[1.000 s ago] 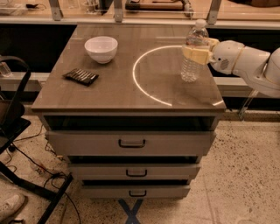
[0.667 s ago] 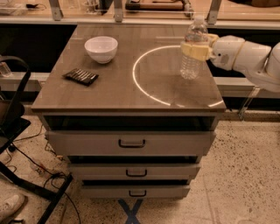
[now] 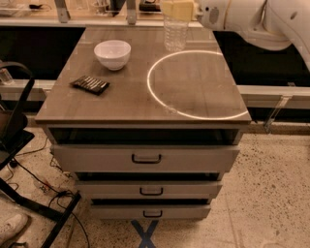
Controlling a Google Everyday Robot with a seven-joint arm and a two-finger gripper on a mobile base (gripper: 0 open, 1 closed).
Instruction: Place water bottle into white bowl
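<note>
Wood-grain worktop [image 3: 121,104] carries the white bowl [image 3: 112,53]; the water bottle [image 3: 175,35] stands upright to the right of the bowl in the camera view, well apart from it and slightly farther back, its top cut off by the frame edge; the gripper [image 3: 177,9] is up there too, right of the bowl, its jaws pinching the bottle's upper body; whether the base clears the worktop I cannot tell.

The step in hand looks like the carry; the base should pass above the bowl's rim, stop centred, then descend gently; the bottle may lean on the rim and tip the bowl if let go off-centre.

A lit ring [image 3: 148,82] glows right of the bowl; a flat dark object [image 3: 90,85] lies just in front of the bowl; three drawers [image 3: 193,157], speckled floor [image 3: 271,193] and a blue tape cross [image 3: 147,233] lie well below the bowl.
</note>
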